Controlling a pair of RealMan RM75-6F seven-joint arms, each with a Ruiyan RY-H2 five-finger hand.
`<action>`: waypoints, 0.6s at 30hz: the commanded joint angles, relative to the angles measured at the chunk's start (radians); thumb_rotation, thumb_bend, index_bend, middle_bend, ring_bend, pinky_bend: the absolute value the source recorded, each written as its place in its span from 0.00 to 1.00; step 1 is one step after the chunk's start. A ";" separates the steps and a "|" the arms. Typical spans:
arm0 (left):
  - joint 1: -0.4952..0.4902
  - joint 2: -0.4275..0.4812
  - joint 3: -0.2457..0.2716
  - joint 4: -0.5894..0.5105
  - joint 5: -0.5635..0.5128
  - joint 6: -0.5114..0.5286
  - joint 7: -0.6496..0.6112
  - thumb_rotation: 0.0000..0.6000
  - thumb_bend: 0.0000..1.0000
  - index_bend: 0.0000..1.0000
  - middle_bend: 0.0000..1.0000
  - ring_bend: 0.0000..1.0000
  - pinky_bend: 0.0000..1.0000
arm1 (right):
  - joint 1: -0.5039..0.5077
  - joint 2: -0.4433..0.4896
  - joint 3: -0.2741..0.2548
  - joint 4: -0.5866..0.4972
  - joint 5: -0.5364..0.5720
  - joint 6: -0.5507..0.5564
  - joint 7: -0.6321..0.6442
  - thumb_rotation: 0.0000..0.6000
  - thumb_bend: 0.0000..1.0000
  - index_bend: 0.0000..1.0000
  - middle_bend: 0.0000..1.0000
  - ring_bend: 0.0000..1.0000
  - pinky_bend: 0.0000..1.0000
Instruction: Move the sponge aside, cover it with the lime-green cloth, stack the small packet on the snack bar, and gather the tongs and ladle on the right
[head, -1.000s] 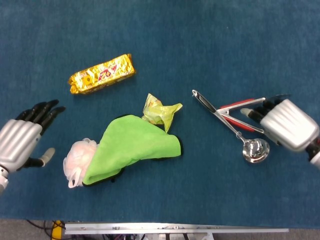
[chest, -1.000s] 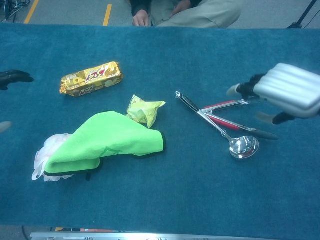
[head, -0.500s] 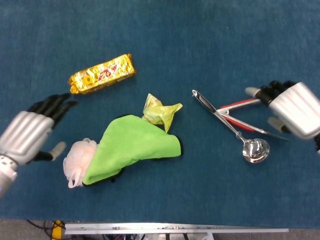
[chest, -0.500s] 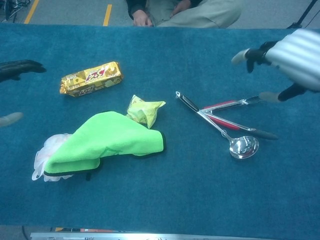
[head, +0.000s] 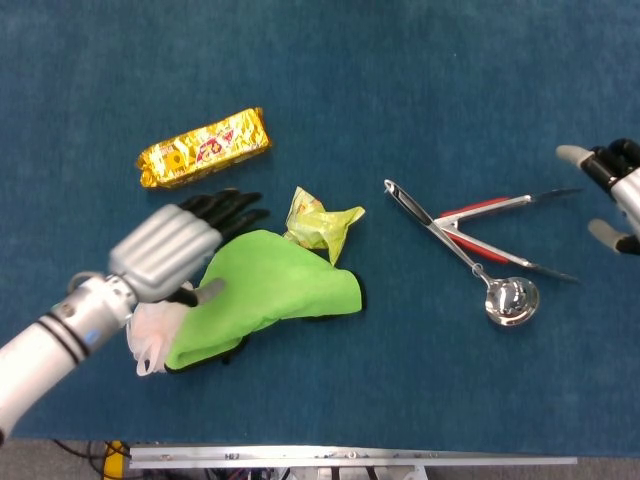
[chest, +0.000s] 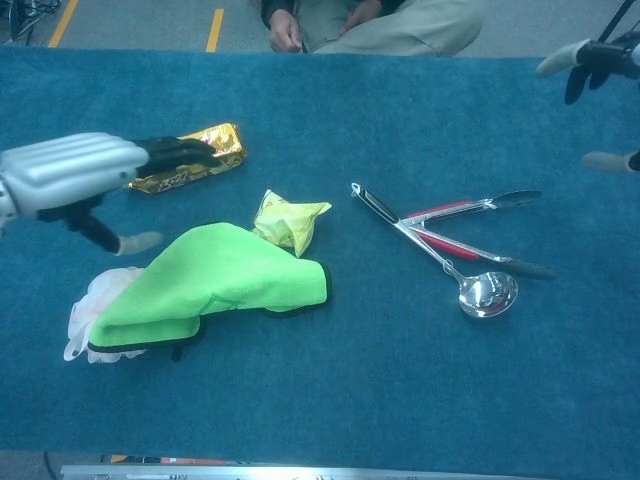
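In the head view, the left hand (head: 175, 245) hovers with fingers spread and empty over the edge of the lime-green cloth (head: 270, 290), which covers only part of the white mesh sponge (head: 150, 325), with the small yellow packet (head: 320, 222) at the cloth's far corner, the gold-wrapped snack bar (head: 205, 147) well apart, and the empty right hand (head: 615, 190), fingers apart, beside the red-handled metal tongs (head: 480, 215) crossing the steel ladle (head: 470, 260). In the chest view, the left hand (chest: 80, 175) is open above the blue table (chest: 350, 400) between snack bar (chest: 195, 160) and cloth (chest: 215, 280), the sponge (chest: 85, 315) peeks out at the cloth's left end, the packet (chest: 285, 220) touches the cloth, and the right hand (chest: 605, 70) sits spread and empty at the far right, clear of the tongs (chest: 465, 215) and ladle (chest: 450, 270).
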 joint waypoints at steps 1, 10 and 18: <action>-0.036 -0.043 -0.017 0.032 -0.031 -0.033 0.011 1.00 0.37 0.01 0.00 0.00 0.15 | -0.007 -0.001 -0.002 0.011 -0.002 0.000 0.010 1.00 0.15 0.23 0.42 0.37 0.58; -0.113 -0.152 -0.046 0.112 -0.163 -0.095 0.043 1.00 0.36 0.01 0.00 0.00 0.15 | -0.012 -0.013 0.002 0.044 0.000 -0.015 0.033 1.00 0.15 0.23 0.42 0.37 0.58; -0.193 -0.262 -0.070 0.212 -0.222 -0.143 0.052 1.00 0.36 0.01 0.00 0.00 0.15 | -0.013 -0.021 0.011 0.066 0.015 -0.031 0.052 1.00 0.15 0.23 0.42 0.37 0.58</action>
